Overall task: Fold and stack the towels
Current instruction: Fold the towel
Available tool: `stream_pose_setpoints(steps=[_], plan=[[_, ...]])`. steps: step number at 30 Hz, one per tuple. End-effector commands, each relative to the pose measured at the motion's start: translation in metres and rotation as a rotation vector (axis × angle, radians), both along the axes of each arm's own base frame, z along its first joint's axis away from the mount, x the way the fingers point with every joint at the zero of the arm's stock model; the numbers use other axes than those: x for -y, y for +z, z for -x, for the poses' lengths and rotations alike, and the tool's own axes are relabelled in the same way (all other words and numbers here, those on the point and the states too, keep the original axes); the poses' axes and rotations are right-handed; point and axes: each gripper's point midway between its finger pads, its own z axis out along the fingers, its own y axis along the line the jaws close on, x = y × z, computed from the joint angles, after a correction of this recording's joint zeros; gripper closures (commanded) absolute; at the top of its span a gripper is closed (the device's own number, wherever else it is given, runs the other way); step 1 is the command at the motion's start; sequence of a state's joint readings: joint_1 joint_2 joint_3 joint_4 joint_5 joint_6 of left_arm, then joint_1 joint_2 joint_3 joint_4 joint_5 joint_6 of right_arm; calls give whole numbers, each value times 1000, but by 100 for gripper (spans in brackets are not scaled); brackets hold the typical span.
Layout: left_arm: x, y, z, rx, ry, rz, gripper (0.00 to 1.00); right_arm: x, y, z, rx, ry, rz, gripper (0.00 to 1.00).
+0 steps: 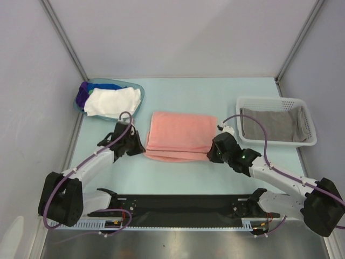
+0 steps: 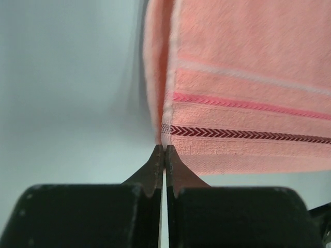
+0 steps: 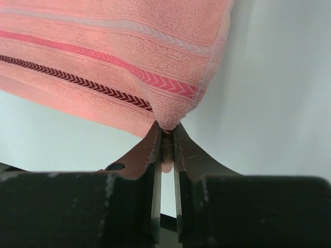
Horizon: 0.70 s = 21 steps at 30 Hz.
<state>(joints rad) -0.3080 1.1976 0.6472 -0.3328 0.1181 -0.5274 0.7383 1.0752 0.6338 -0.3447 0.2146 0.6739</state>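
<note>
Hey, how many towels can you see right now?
5: the pink towel mid-table, the grey towel in the white basket, and a white towel, blue towel and purple towel piled in the blue tub. More may be hidden underneath.

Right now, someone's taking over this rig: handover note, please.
Left gripper: shut, tips at near-left corner of pink towel; catch unconfirmed.
Right gripper: shut on its near-right corner.
It lies at centre of table, already layered.
Grey towel in white basket; white towel, blue towel, purple towel in blue tub.
Done: pink partly folded. Left: finish it, fold the others, stack.
</note>
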Motion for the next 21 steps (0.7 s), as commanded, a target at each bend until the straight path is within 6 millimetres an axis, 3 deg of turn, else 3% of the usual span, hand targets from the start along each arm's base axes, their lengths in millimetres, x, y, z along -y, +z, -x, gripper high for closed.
stream_pose_setpoints(steps=[1,4,5,7,9,10,15,21], plan=[[1,-27,25,-56,9,21,100,9,-28,22,-72,1,5,96],[1,-40,32,-90,8,21,100,12,-51,37,-126,2,2,84],[1,-42,34,-97,4,19,98,11,-54,40,-132,7,-3,74],[0,-44,35,-106,-1,11,85,13,-60,44,-146,6,2,65],[-2,-42,35,-101,-5,0,81,16,-59,46,-144,1,13,54],[-2,-39,33,-91,-6,-1,72,18,-59,45,-141,-5,18,48],[1,-35,34,-85,-25,10,61,21,-55,44,-124,-18,11,45],[2,-48,43,-127,-38,14,55,17,-63,41,-136,-20,7,45]])
